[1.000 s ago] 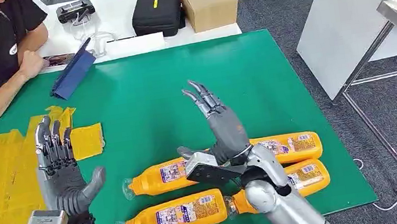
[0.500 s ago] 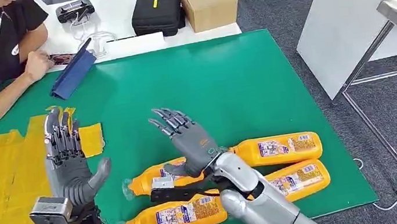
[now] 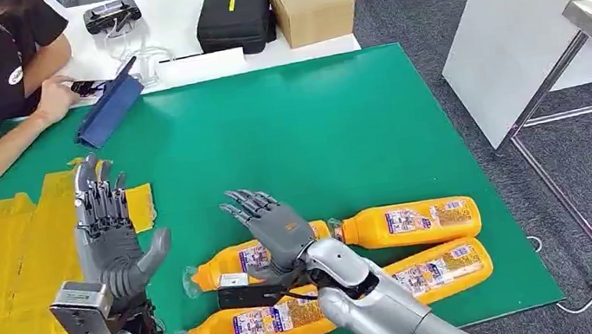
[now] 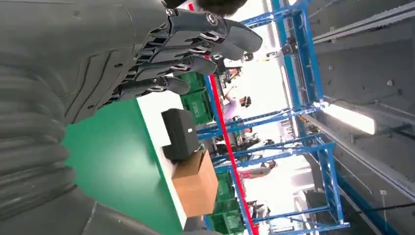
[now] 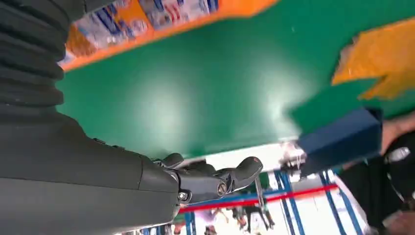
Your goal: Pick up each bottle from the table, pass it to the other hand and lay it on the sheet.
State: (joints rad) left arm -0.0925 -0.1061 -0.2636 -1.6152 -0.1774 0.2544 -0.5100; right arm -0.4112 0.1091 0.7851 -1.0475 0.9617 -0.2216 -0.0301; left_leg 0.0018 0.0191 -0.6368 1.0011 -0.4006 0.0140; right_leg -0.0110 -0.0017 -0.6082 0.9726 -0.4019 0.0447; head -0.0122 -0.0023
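Several orange bottles lie on their sides on the green table (image 3: pixel 313 129). My right hand (image 3: pixel 272 225) hovers open, fingers spread, over the far left bottle (image 3: pixel 228 268) and hides its middle. Another bottle (image 3: pixel 412 222) lies to its right, and two more, a left one (image 3: pixel 254 326) and a right one (image 3: pixel 445 259), lie nearer me. My left hand (image 3: pixel 108 233) is raised upright and open, holding nothing, by the edge of the yellow sheet (image 3: pixel 2 278). In the right wrist view, a bottle (image 5: pixel 147 19) shows beyond my right hand (image 5: pixel 122 181). The left wrist view has my left hand (image 4: pixel 122 58) with its fingers apart.
A person sits at the far left with a hand (image 3: pixel 55 94) near a blue folder (image 3: pixel 108 108). A black case (image 3: pixel 233 18) and a cardboard box (image 3: pixel 311 0) stand on the white table behind. A white table (image 3: pixel 534 20) stands to the right.
My right hand has come down and to the left, from raised above the bottles to just over the far left bottle. My left hand has moved slightly to the right.
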